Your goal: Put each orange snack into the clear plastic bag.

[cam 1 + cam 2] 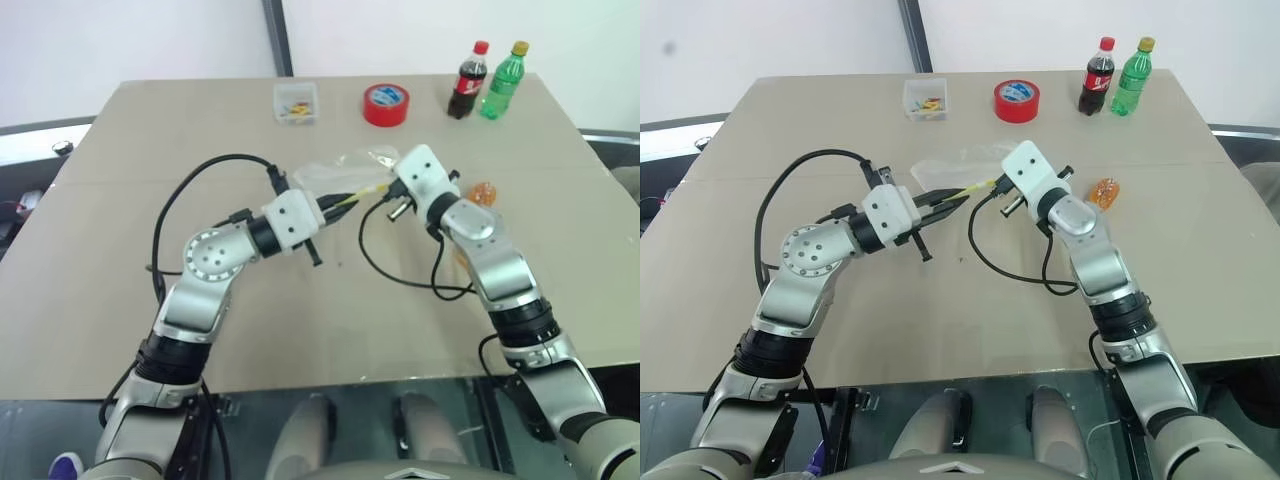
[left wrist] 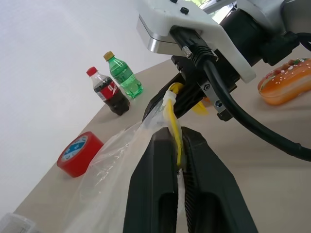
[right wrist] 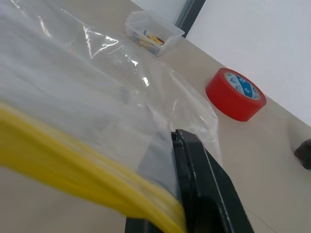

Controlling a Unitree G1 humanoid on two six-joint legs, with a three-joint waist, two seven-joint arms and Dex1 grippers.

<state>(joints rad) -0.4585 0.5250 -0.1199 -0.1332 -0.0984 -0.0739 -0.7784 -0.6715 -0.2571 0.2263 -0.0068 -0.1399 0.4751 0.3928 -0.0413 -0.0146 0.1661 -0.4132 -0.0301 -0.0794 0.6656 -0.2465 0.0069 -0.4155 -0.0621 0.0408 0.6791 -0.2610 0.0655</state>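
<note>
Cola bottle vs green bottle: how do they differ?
The cola bottle is dark with a red cap and red label; the green bottle is clear green with a yellow cap. The cola bottle stands left of the green one. Both stand upright, capped, side by side at the table's far edge.

Head stereo pair: high, looking forward and down over the desk [image 1: 300, 330]. Wrist cameras: close, low views along each hand's fingers. All four views share the red tape roll [image 1: 386, 104].
</note>
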